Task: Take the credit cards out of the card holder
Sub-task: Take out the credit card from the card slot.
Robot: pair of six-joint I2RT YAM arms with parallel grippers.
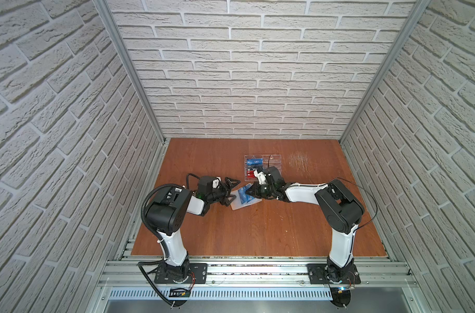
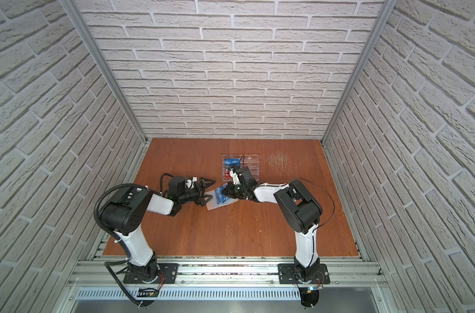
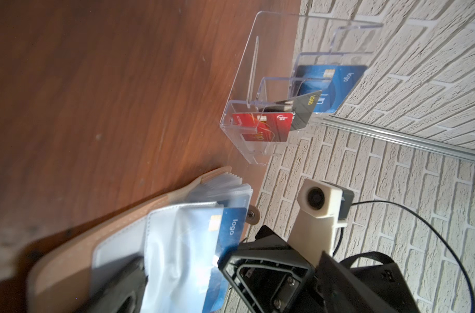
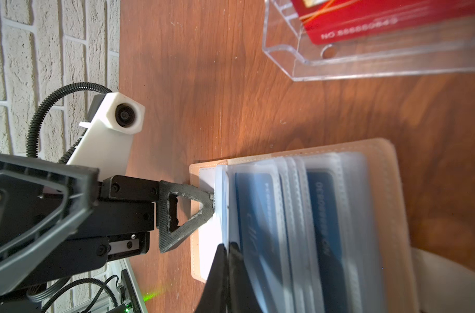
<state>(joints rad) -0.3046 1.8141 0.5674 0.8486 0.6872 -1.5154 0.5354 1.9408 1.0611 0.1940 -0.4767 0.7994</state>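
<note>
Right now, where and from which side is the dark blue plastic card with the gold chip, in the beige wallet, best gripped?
Probably the bare edge by "logo": there the dark blue plastic card seems to stick out of its frosted sleeve. Come from the side of the round snap tab, jaws across its faces.

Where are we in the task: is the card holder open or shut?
Open: the card holder lies spread, beige cover down, sleeves fanned out, blue credit cards visible inside them.

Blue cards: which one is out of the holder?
The blue card standing in the rack's back tier, behind the black card and red card; the other blue cards sit in the holder's sleeves.
</note>
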